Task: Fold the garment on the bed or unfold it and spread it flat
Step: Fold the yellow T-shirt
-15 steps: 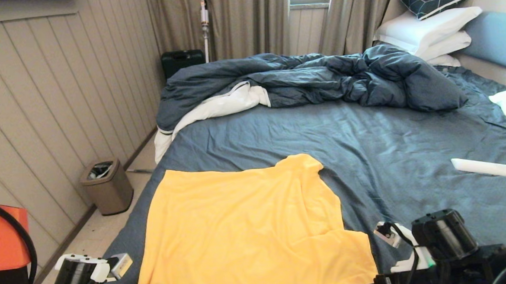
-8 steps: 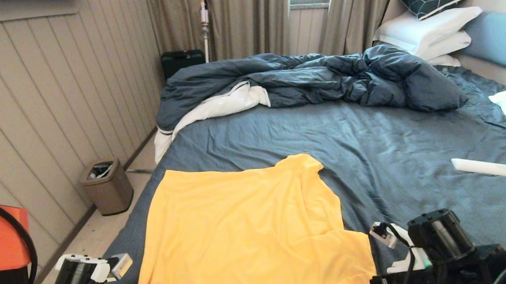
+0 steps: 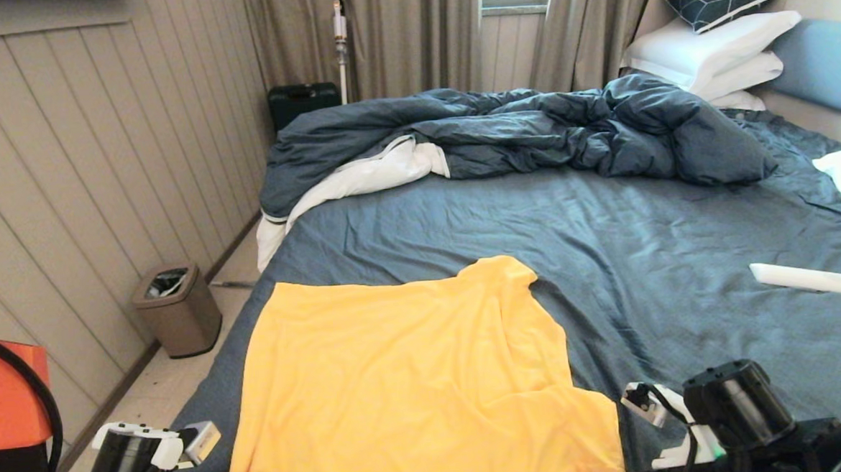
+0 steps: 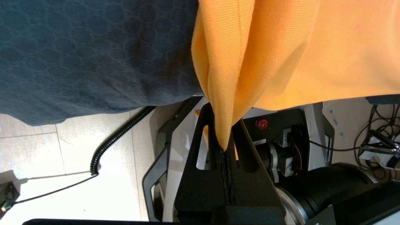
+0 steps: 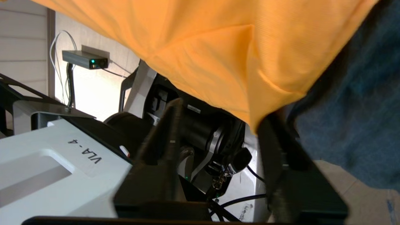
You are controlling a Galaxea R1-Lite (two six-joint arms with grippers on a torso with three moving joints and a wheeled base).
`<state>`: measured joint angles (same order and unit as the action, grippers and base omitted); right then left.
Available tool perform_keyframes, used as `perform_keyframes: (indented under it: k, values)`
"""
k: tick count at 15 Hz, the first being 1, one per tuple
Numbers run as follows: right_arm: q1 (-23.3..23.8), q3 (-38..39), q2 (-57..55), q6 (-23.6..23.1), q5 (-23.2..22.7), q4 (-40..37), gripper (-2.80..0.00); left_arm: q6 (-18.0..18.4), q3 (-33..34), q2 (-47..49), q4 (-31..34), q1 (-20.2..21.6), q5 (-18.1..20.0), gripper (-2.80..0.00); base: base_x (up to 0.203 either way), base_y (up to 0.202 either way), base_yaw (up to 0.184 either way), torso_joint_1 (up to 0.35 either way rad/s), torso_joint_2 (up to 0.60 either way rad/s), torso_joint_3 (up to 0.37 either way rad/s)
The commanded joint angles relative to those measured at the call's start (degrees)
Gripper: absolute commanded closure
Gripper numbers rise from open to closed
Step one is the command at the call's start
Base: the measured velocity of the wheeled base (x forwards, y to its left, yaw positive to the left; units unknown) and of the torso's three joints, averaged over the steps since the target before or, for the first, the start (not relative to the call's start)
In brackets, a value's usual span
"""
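Note:
The garment [image 3: 414, 380], a yellow-orange T-shirt, lies spread on the near left part of the bed [image 3: 609, 255], its hem hanging over the front edge. My left gripper [image 4: 222, 120] is below that edge, shut on a pinched fold of the garment [image 4: 281, 47] at its near left corner. My right gripper [image 5: 223, 109] is under the near right corner of the garment [image 5: 203, 47]. Its jaws stand apart, and the corner's tip hangs against one finger [image 5: 275, 134]. In the head view only the two wrists show, the left arm [image 3: 137, 452] and the right arm [image 3: 738, 399].
A dark blue duvet [image 3: 516, 130] is heaped across the far side, with white pillows [image 3: 712, 41] at the headboard. A long white object [image 3: 804, 278] lies on the sheet to the right. A bin [image 3: 177, 310] stands on the floor by the left wall.
My right wrist has shifted slightly right and lower. The garment's near right corner has bunched and rounded a little. The left arm has not moved.

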<state>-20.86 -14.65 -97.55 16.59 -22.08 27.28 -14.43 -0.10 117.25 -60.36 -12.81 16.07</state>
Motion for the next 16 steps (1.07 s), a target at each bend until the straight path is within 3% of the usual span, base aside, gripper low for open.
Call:
perform_keyframes:
  k: [1,8,14,16]
  values:
    - [0.2,0.7,0.3,-0.1,0.0,0.2,0.0,-0.2,0.0,0.0,-0.4,0.0,0.1,0.0,0.0,0.0,0.0,0.0,0.0,0.0]
    - [7.4,1.1,4.8,-2.0,-0.1,0.0,0.0,-1.1,0.0,-6.9,1.6,0.1,0.0,0.0,0.0,0.0,0.0,0.0,0.0,0.0]
    - [10.8,-4.6,5.6,-1.7,-0.3,-0.8,0.0,-1.5,-1.7,-12.7,2.6,0.6,-0.2,0.0,0.0,0.0,0.0,0.0,0.0,0.0]
    - [11.6,-6.9,5.8,-1.7,-0.3,-2.6,0.0,-1.5,-3.7,-15.5,6.0,1.6,-0.2,0.0,0.0,0.0,0.0,0.0,0.0,0.0]
